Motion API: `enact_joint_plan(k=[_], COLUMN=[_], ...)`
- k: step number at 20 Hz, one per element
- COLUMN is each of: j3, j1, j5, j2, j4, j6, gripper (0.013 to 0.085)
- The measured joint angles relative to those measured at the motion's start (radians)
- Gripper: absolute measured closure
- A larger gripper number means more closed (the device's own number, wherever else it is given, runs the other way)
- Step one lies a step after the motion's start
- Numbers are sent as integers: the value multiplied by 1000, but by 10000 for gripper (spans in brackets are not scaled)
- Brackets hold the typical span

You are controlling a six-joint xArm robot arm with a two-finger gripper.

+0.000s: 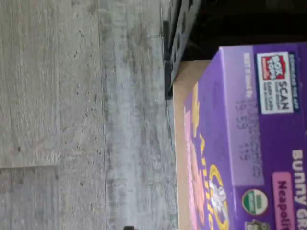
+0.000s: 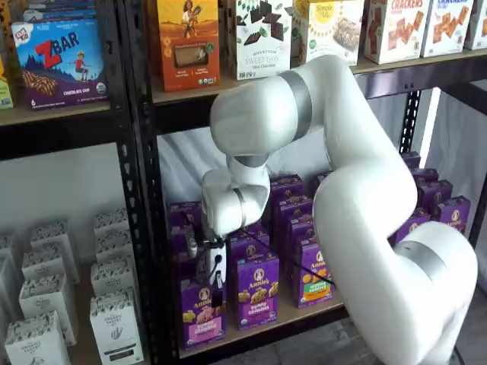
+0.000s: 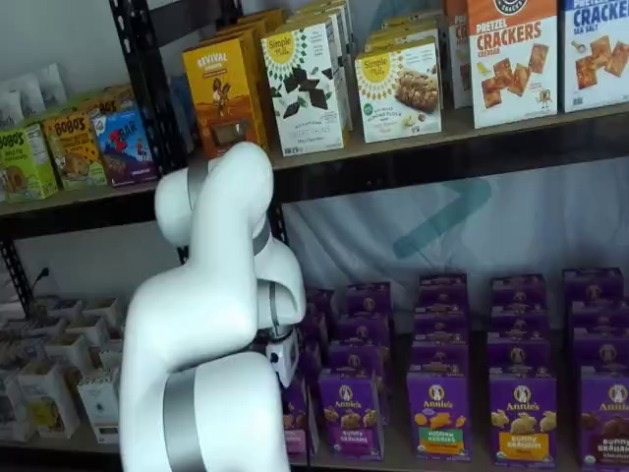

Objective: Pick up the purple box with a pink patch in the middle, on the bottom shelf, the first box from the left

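The purple box [image 2: 202, 313] with a pink patch stands upright at the left end of the bottom shelf [image 2: 300, 315], right beside the black rack post. My gripper [image 2: 215, 283] hangs straight above its top, black fingers reaching down to the box's upper edge. No gap or grasp shows plainly. The wrist view shows the box [image 1: 240, 143] close up, on the tan shelf board [image 1: 184, 91]. In a shelf view the arm hides most of the box [image 3: 297, 418] and the fingers.
More purple Annie's boxes [image 2: 257, 293] stand in rows to the right and behind. A black perforated post [image 2: 148, 228] borders the box on the left. White boxes [image 2: 114, 327] fill the neighbouring bay. The upper shelf [image 2: 396, 72] is overhead. Grey floor [image 1: 72, 120] lies in front.
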Motion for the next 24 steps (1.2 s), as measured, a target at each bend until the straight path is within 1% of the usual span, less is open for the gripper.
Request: enact_joint_plan(k=[8, 10, 11, 12, 13, 14, 15, 17, 18, 19, 20, 21, 24], j3=[-18, -27, -29, -32, -35, -39, -40, -42, -42, -43, -44, -44, -45], j1=[4, 4, 5, 5, 5, 6, 6, 6, 6, 6, 5, 5, 4], j5=[-5, -4, -5, -5, -6, -6, -7, -9, -11, -12, -12, -12, -14], j2=[22, 31, 34, 36, 39, 43, 44, 46, 46, 47, 47, 48, 48], j4=[-3, -9, -8, -8, -7, -5, -3, -3, -3, -3, -1, 2, -4], j6=[6, 12, 12, 12, 12, 10, 9, 8, 8, 8, 6, 4, 8], gripper=[130, 210, 210, 250, 250, 290, 290, 370, 370, 410, 410, 450, 450])
